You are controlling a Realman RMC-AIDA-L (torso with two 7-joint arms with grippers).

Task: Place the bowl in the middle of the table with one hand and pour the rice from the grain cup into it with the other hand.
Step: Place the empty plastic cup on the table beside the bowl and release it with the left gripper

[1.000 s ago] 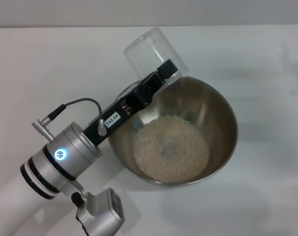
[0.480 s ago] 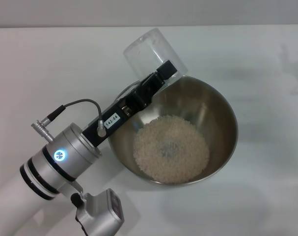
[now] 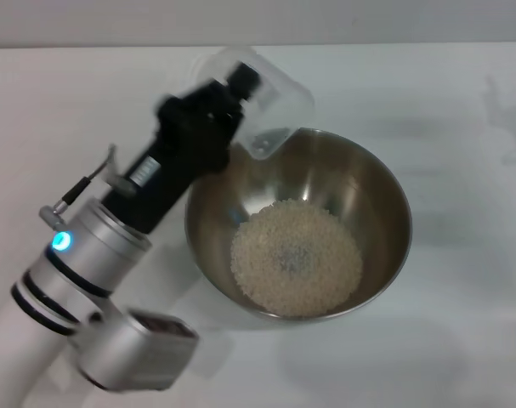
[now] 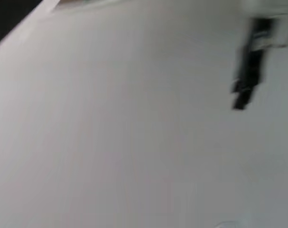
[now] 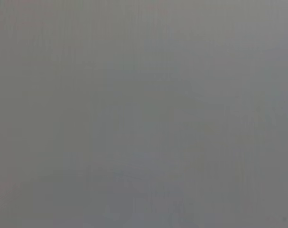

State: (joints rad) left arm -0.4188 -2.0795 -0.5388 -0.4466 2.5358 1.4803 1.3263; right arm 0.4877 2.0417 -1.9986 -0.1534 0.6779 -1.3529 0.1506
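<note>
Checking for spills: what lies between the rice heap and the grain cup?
In the head view, only bare steel wall of the bowl separates the rice from the grain cup.

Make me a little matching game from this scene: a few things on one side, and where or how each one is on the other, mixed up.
Things:
1. rice
2. grain cup
3. bowl
4. left gripper

States:
A. stands on the white table
B. heaped in the bottom of the bowl
C. clamped on the cup
D. held above the bowl's far-left rim, looking empty

Pairs: 1-B, 2-D, 3-A, 4-C
</note>
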